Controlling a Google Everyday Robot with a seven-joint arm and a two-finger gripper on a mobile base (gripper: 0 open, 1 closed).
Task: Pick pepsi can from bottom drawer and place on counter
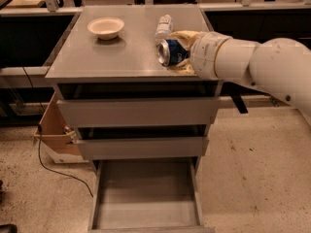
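The gripper (182, 58) hangs over the front right part of the table (97, 57), its jaws clamped on the pepsi can (169, 51). The can lies sideways, low above the table, probably for setting down. The bottom drawer (146, 198) stands open below the table.

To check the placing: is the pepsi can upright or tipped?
Tipped. The pepsi can lies sideways, held in the end effector over the right front of the counter; its silver end faces left.
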